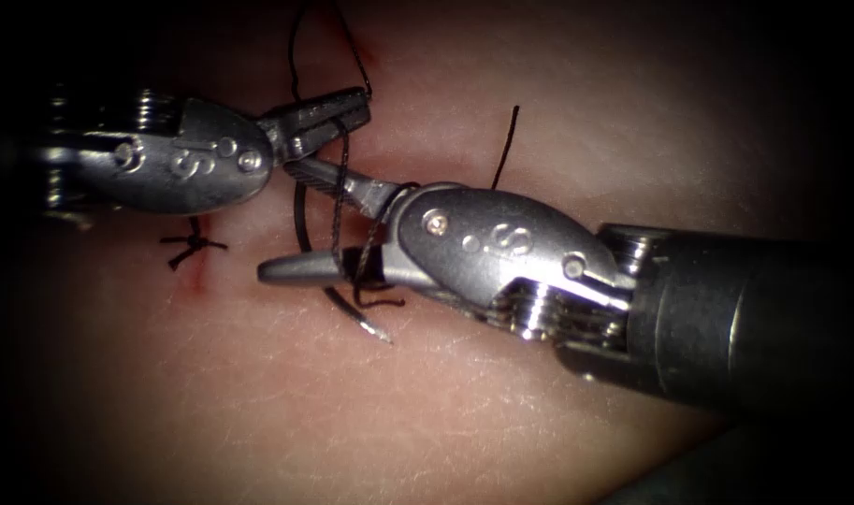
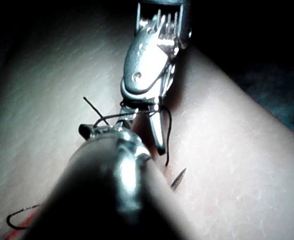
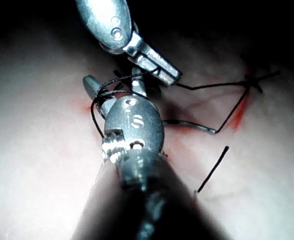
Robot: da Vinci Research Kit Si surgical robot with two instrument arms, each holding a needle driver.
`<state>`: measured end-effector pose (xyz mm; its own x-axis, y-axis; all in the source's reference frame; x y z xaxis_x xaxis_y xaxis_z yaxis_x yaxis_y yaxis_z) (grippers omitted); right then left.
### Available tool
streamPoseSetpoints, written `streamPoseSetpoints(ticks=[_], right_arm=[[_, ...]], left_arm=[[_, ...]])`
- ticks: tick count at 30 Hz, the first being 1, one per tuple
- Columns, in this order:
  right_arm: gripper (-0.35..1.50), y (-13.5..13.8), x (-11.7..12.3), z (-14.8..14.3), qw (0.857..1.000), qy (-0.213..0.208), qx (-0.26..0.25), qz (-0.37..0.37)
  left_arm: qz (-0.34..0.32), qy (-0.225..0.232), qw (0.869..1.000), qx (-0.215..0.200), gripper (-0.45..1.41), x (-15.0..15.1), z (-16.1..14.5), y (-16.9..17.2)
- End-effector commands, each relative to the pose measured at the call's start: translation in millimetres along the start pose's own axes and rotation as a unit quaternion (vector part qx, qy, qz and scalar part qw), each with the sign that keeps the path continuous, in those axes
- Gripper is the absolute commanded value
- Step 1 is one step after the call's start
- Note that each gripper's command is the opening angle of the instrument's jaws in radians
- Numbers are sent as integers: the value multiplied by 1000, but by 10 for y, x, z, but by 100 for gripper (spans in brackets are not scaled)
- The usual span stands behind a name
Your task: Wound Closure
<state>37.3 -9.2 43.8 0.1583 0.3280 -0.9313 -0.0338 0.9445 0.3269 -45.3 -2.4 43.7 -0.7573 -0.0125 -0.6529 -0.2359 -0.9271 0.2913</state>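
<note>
My left tool (image 1: 356,105) comes in from the left, its jaws shut on the black thread (image 1: 339,201). That thread runs down from them and winds around my right tool (image 1: 279,220), whose jaws stand open with nothing gripped between them. The curved needle (image 1: 361,323) lies on the tissue (image 1: 501,411) under the right tool's lower jaw, held by neither tool, its tip free. The needle (image 3: 191,125) also lies flat beside my right tool (image 3: 114,82) in its wrist view, and the needle tip (image 2: 178,178) rests on the surface in the left wrist view.
A tied knot (image 1: 193,245) with short ends sits below the left tool, with a smear of red fluid (image 1: 199,279) under it. A cut end of thread (image 1: 506,150) stands up behind the right tool. More thread (image 1: 296,56) loops above the left jaws.
</note>
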Motion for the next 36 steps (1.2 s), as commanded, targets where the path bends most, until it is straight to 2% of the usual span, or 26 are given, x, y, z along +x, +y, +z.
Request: streamPoseSetpoints(ticks=[1,6,13,18,23,28,36], right_arm=[[62,0,-4,8,1000,18,4,1],[62,-2,-3,7,997,79,12,-5],[62,-7,-2,-4,996,90,6,-7],[64,-6,-1,-10,994,111,-7,-4],[64,-4,-1,-13,993,115,-17,-2],[71,3,0,-22,990,122,-64,7],[69,11,-8,-46,984,78,-162,16]], left_arm=[[3,0,1000,-3,-45,3,11,2],[15,2,1000,-20,-45,-7,20,13],[35,5,999,-38,-45,-24,24,27],[34,8,998,-45,-45,-27,23,35],[34,9,998,-44,-45,-28,22,40],[33,11,998,-43,-45,-30,17,51],[22,19,999,-45,-45,-38,-2,75]])
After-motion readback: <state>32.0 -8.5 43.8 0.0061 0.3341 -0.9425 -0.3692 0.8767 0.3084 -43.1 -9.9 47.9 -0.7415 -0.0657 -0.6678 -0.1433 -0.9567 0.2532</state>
